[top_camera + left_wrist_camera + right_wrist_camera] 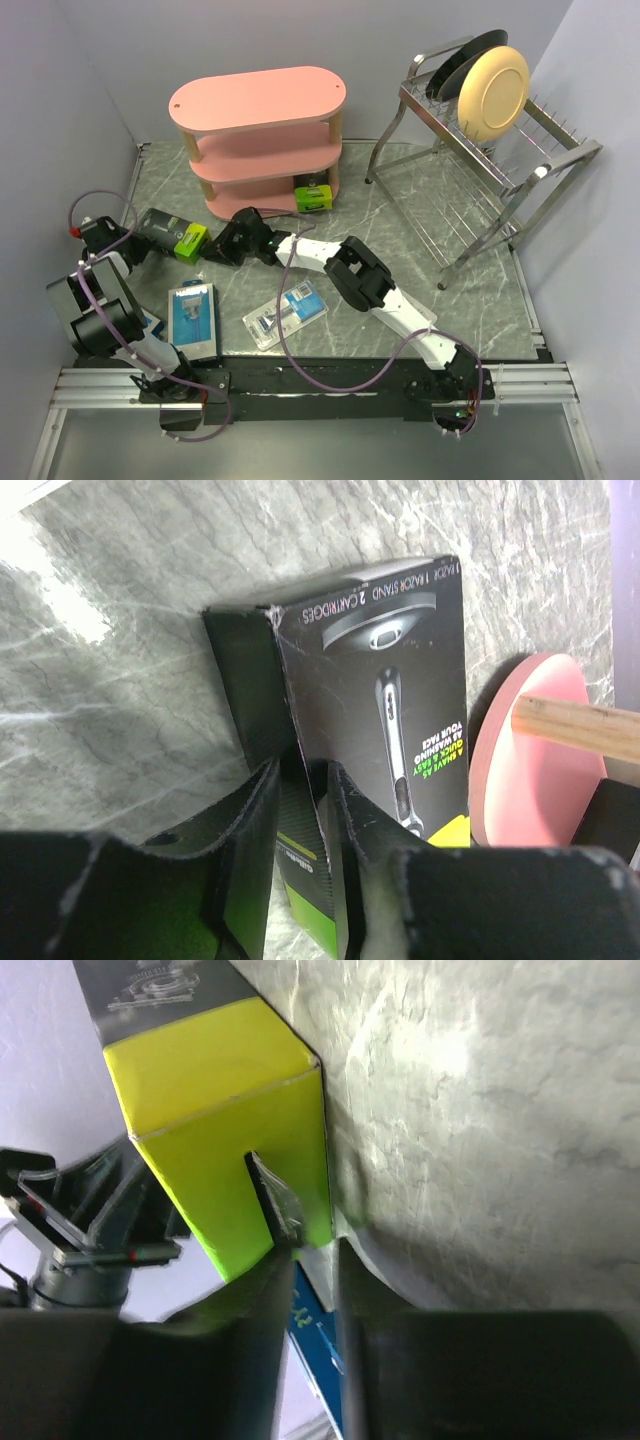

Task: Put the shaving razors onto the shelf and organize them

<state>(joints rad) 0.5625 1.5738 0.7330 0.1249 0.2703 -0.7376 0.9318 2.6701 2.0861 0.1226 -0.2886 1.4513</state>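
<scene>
We start with the black box (168, 232) at the left of the overhead view, below and left of the pink shelf (260, 100). It lies level between the two arms. The left claw (303, 780) is easing open at its dark end; in that wrist view the box runs down between both fingers. Its lime-green end (220, 1110) points at the right claw (315, 1255). That claw's jaws stand narrowly apart, their tips right at the clear hang tab (272, 1195), and we cannot tell whether they have caught it. We judge this a hand-over, since the right arm sits nearer the shelf.

On the box face we read, upside down, "1 RAZOR STAND" and "CARTRIDGES". Beside the pictured razor is "A SHAVE AS QUICK & EASY AS WASHING YOUR FACE". A small white word low between the fingers is too blurred for us.

A second black box (313, 195) already sits on the shelf's bottom board, at its right end. A blue-carded pack (192, 315) and a clear pack (287, 313) lie flat on the marble table (420, 230) in the lower middle, their print unreadable. The wire rack (500, 180) with plates (493, 92) stands at upper right.
</scene>
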